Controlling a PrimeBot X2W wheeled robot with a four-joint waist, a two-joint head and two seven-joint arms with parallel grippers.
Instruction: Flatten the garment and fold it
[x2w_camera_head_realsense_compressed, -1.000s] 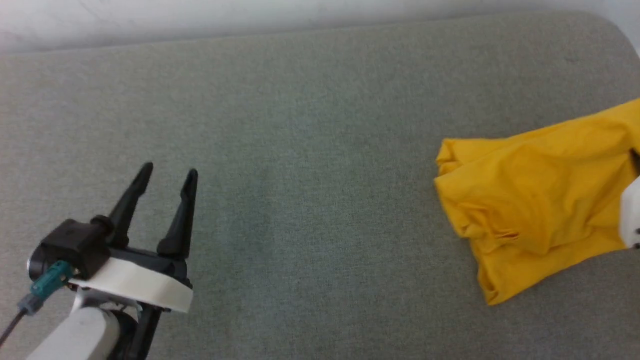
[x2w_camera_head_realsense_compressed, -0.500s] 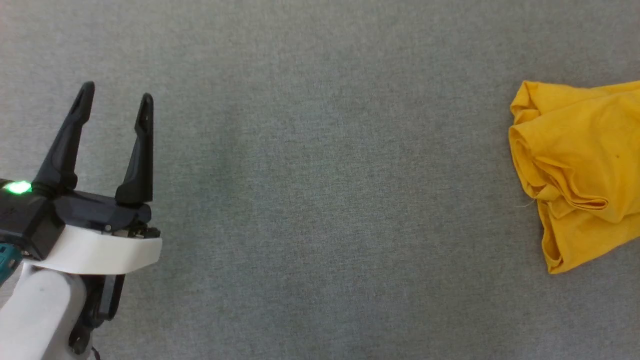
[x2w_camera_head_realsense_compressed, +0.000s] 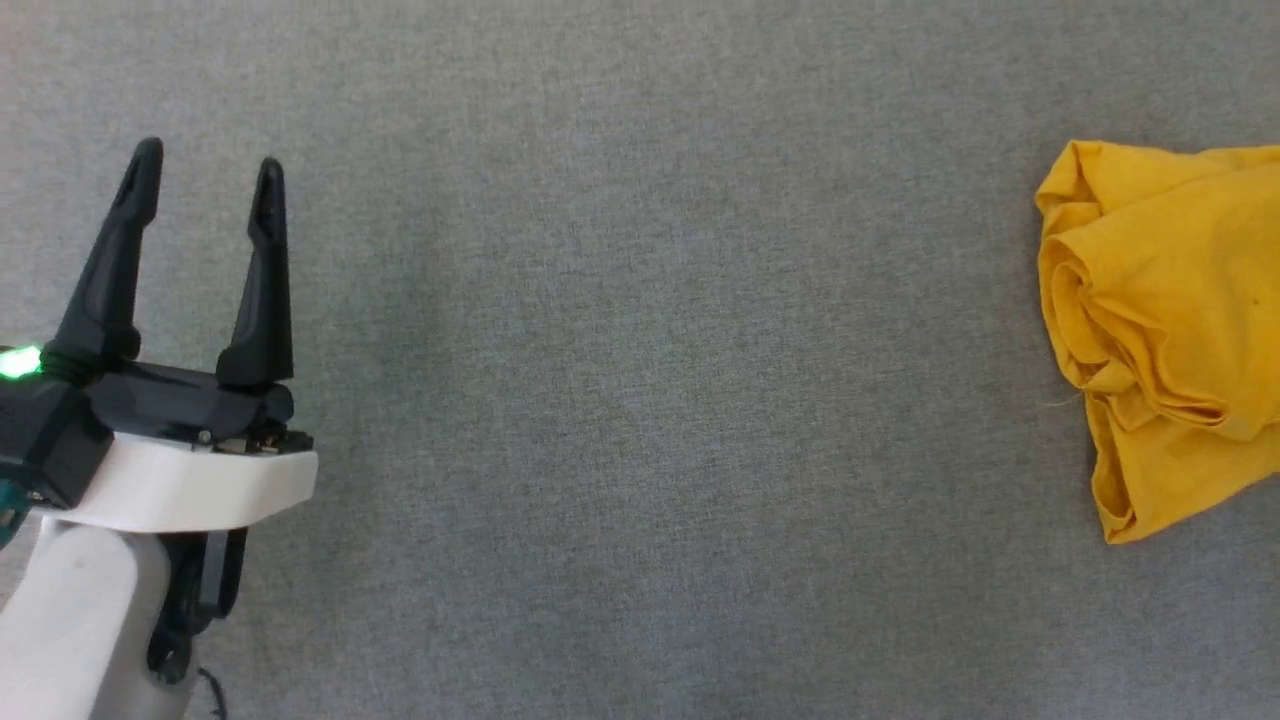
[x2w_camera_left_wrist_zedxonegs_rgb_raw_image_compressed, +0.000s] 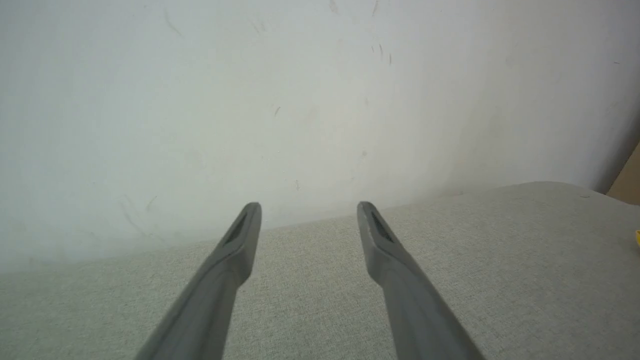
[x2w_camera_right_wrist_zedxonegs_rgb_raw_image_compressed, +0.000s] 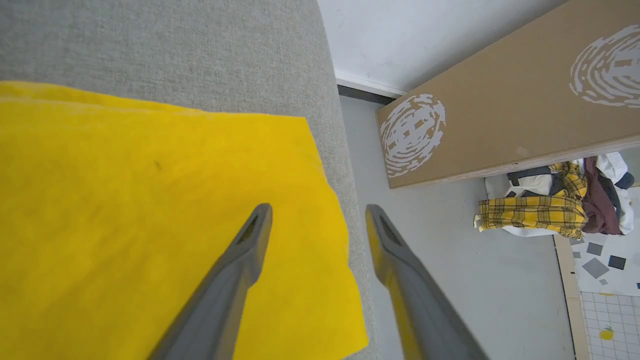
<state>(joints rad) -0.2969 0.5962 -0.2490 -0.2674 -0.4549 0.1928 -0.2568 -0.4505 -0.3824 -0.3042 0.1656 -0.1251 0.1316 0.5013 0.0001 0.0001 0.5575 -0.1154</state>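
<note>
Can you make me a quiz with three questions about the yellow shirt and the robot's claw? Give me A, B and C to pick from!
1. Where does the T-shirt lie on the grey surface?
A) at the robot's far right
B) in the middle
C) at the robot's far left

2. What colour is the T-shirt?
A) red
B) yellow
C) blue

3. How is the left gripper?
A) shut on the T-shirt
B) open, holding nothing
C) shut on a sock

Answers:
1 A, it sits at the right edge of the head view.
2 B, the cloth is bright yellow.
3 B, its fingers stand apart over bare grey surface.
</note>
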